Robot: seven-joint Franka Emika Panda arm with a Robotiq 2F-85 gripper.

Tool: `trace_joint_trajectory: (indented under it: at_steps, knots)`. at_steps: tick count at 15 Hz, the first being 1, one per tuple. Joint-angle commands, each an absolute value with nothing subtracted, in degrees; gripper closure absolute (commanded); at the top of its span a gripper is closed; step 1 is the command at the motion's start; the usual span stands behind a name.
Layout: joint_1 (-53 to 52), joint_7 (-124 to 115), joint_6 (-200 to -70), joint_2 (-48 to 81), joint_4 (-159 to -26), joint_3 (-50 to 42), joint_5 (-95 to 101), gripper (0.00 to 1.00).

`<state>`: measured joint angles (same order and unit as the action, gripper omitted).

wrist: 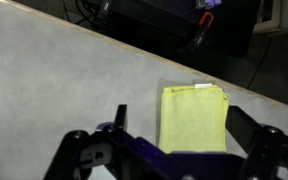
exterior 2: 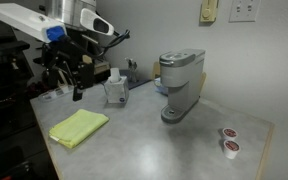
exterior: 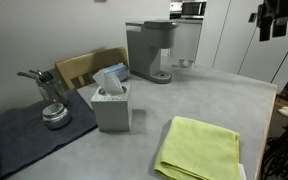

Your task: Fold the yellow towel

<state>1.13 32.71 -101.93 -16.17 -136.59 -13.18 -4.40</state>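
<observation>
Yellow towel (wrist: 194, 118) lies flat in layers on grey table (exterior: 184, 100), close to edge, near tissue box (exterior: 112, 105). My gripper (wrist: 177, 115) hangs high above, fingers spread, empty. Risks: pinch grabs all layers at once; drag slides towel off edge; steep descent jams fingers on table.

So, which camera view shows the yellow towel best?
The wrist view: it looks down on the yellow towel, its lower end hidden by my gripper. Both exterior views show the towel only at a slant, flat near the edge of the table.
</observation>
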Motion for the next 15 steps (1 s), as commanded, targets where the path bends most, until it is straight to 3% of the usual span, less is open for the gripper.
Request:
trace_joint_trajectory:
  at_steps: [1, 15]
  knots:
    - [2.12, 33.06, -101.77, -15.99, -136.48, -12.21, -4.63, 0.0]
    - [2.17, 38.69, -109.79, -3.27, -136.2, -11.61, -10.42, 0.0]
